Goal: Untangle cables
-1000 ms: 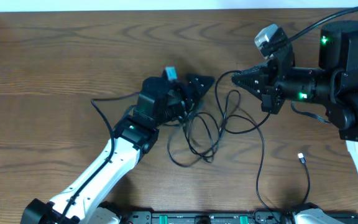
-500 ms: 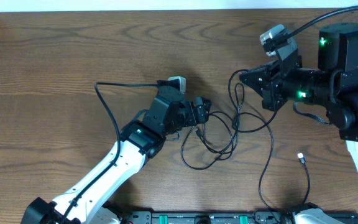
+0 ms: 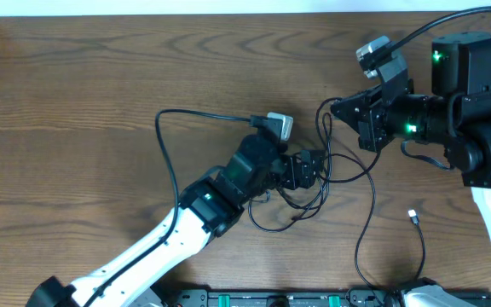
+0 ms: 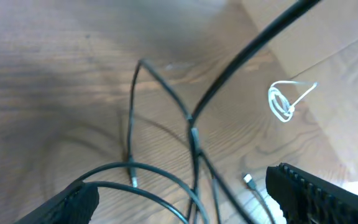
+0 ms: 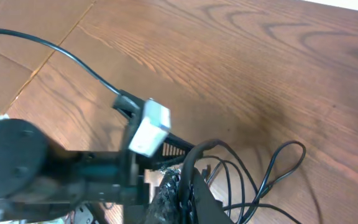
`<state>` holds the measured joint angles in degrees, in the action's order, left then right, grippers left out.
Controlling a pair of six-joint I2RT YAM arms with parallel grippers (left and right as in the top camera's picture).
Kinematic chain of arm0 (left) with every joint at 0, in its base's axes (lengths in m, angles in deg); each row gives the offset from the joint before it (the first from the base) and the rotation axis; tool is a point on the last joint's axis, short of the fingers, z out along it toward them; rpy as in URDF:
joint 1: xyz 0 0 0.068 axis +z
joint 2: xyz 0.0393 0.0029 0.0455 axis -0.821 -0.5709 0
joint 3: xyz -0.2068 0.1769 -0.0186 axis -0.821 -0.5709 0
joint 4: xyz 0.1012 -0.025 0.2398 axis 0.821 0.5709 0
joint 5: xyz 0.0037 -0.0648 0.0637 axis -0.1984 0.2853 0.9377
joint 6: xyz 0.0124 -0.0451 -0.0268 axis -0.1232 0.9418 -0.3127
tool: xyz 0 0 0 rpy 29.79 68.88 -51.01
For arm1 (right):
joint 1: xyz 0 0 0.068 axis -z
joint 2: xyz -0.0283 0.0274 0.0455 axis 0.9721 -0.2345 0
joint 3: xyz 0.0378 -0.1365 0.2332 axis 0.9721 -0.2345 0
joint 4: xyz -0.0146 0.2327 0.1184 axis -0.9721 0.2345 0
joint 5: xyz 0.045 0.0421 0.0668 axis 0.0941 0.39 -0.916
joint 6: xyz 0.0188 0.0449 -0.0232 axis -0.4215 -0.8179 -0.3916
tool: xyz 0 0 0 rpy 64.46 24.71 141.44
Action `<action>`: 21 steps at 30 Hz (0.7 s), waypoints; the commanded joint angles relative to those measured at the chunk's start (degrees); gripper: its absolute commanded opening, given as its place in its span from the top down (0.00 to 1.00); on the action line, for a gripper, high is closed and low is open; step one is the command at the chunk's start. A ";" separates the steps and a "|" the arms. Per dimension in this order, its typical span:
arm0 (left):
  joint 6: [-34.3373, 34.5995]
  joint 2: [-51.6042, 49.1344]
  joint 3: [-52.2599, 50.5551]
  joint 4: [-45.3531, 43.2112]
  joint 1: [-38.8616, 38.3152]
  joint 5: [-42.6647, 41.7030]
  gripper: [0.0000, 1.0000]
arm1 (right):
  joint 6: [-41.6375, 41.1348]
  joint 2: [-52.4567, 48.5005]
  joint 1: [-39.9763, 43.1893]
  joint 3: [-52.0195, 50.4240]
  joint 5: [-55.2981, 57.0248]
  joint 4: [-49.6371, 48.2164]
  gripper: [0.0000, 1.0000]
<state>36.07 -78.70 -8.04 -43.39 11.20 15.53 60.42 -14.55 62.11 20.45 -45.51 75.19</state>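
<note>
A broad brown wood-grain tabletop [image 3: 101, 77] is filling the overhead view. A white-and-black robot arm, the left arm [image 3: 190, 217], is reaching from the near edge diagonally toward the middle of the tabletop. A bulky black robot arm, the right arm [image 3: 467, 119], is sitting at the right edge and pointing inward, with green lights glowing on it. A thicker black cord [image 3: 164, 145] belonging to the left arm is arching over the tabletop on that arm's left side.

The left gripper [image 3: 311, 167] is hanging high just right of the tabletop's middle with its jaws spread wide, holding nothing. In the left wrist view its two black fingers [image 4: 316, 193] are standing apart, with cable strands crossing the gap between them.

The right gripper [image 3: 334, 108] is hovering nearer the far edge, with its jaws pressed together on a strand of cable that is rising to its tip.

The thin black cables [image 3: 301, 205] are lying in a loose tangle of overlapping loops between the two grippers and under the left one, and two strands are trailing away to the near edge.

A small silver-tipped plug [image 3: 413, 216] is lying on its own toward the right edge, apart from the tangle.

In the left wrist view, a thin white cord [image 4: 283, 102] is lying coiled in a small loop on a paler surface farther off.
</note>
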 commanded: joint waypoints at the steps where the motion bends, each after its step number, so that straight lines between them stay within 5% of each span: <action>1: -1.14 2.12 0.35 -1.57 0.00 0.52 0.09 | -0.74 -0.33 -0.35 1.03 -0.20 0.24 0.99; 10: -1.14 -4.07 0.35 -11.43 -0.26 2.25 0.14 | -6.10 -0.31 -0.39 1.03 -2.23 0.94 0.99; 18: -0.70 -14.95 0.35 -21.22 -0.63 3.80 0.35 | -6.08 -0.26 -0.42 1.03 -7.13 3.02 0.99; 21: -0.72 -17.99 0.35 -21.18 -0.61 5.81 0.76 | -6.05 -0.15 -0.39 1.05 -7.08 3.80 0.99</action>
<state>35.91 -94.46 -8.01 -64.44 10.76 18.59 55.00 -14.63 62.11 20.45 -50.34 78.53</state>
